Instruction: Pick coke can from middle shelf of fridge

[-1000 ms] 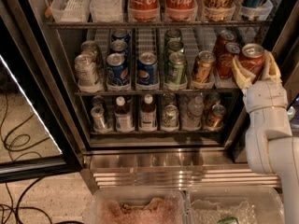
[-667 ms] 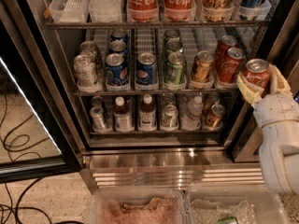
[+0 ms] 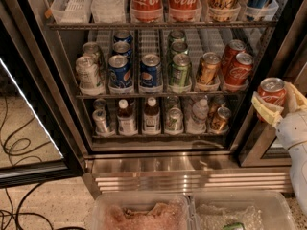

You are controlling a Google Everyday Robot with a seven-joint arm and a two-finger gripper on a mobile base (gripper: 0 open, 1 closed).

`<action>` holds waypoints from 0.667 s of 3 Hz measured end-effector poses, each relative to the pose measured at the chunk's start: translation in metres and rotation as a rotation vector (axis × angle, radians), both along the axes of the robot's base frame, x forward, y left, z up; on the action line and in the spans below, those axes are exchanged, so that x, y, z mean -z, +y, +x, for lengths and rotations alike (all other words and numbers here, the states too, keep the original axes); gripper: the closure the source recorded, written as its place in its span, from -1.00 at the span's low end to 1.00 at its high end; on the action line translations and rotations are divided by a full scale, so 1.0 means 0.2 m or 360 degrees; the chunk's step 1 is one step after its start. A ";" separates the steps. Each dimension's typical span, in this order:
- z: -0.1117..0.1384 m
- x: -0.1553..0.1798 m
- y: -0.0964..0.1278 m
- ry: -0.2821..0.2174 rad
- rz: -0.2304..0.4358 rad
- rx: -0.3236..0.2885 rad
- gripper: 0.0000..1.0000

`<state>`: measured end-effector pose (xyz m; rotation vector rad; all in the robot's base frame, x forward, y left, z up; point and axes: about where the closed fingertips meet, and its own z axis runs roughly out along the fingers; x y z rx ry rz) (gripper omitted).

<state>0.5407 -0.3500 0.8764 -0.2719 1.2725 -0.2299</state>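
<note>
My gripper (image 3: 277,102) is at the right, outside the fridge (image 3: 72,128) and in front of its right door frame. Its pale fingers are shut on a red coke can (image 3: 270,91), held upright with the silver top showing. Two more red coke cans (image 3: 238,68) stand at the right end of the middle shelf (image 3: 158,94), beside a gold-orange can (image 3: 208,69). Green, blue and silver cans fill the other lanes of that shelf. The white arm (image 3: 297,147) runs down the right edge of the view.
Coca-Cola cans (image 3: 147,2) stand on the top rack. Small bottles and cans (image 3: 151,115) sit on the lower rack. The open glass door (image 3: 29,128) is at the left. Two clear bins (image 3: 192,212) lie on the floor in front, with cables (image 3: 19,195) at the left.
The gripper with the coke can has moved right and downward, away from the middle shelf and out past the fridge's right frame.
</note>
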 end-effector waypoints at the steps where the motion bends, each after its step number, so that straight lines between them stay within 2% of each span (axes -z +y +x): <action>1: 0.00 0.00 0.00 -0.0001 -0.0001 -0.0002 1.00; 2: -0.06 0.02 0.06 0.0015 -0.0031 -0.0108 1.00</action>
